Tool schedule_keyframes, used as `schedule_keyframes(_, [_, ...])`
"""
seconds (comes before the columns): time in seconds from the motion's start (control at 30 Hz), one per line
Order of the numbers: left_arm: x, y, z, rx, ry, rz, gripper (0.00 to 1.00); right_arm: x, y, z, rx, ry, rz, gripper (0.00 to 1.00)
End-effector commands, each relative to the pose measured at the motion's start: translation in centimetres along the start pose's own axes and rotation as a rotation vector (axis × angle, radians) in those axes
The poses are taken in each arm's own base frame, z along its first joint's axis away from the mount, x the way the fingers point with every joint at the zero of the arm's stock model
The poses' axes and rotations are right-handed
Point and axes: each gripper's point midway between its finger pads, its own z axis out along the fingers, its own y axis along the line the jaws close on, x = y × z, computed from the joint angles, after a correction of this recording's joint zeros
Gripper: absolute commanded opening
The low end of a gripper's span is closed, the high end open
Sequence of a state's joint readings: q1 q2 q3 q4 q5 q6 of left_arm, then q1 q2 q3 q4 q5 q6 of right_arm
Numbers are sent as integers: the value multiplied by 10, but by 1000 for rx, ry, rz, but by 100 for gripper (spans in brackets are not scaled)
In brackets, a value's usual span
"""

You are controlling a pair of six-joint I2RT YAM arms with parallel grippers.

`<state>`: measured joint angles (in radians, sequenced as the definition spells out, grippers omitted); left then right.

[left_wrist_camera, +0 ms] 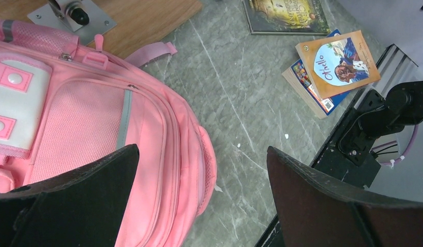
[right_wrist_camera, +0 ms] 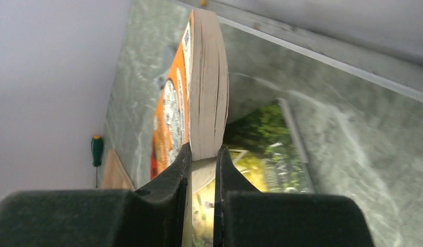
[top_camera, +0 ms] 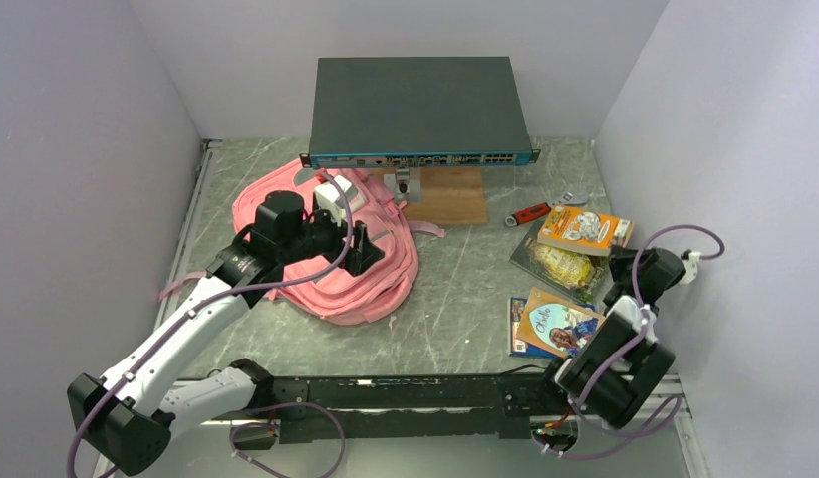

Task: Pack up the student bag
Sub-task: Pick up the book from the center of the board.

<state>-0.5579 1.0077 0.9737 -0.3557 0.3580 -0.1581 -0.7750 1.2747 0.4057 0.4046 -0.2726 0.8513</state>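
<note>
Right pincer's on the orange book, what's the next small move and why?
Probably lift the orange book a little. The right pincer is shut on its edge, but the book lies over a green book, and the bag sits far left under the open left pincer.

From high behind we look down over the whole table (top_camera: 455,299), the student bag (top_camera: 331,249) on its left. Our left wrist view, close over the bag, shares it and the Othello book (left_wrist_camera: 338,64) to its right. Our right wrist view, well right of the bag, faces an orange book (right_wrist_camera: 207,87) edge-on, close up
</note>
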Motion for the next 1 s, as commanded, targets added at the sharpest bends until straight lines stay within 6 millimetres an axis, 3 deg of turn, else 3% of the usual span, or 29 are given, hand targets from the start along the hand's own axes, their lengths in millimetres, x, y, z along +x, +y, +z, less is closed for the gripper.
schedule_keyframes(0.0, [-7, -2, 2, 17, -30, 21, 100, -25, 57, -28, -49, -72, -235, 0])
schedule_keyframes(0.2, [-11, -2, -2, 5, -52, 14, 100, 20, 102, -59, -161, 108, -336, 0])
schedule_keyframes(0.37, [-16, -5, -3, 4, -94, 7, 100, 40, 145, -103, -298, 211, -356, 0])
schedule_keyframes(0.53, [-31, -37, -3, 26, -193, 87, 100, 85, 176, -146, -424, 437, -269, 0])
schedule_keyframes(0.67, [-37, -83, -2, 8, -327, 232, 100, 130, 190, -179, -479, 638, -203, 0])
schedule_keyframes(0.77, [-35, -102, 12, -65, -381, 347, 100, 152, 196, -199, -520, 726, -130, 0])
schedule_keyframes(0.97, [-23, -115, 61, -346, -273, 554, 100, 177, 205, -226, -523, 788, -71, 0])
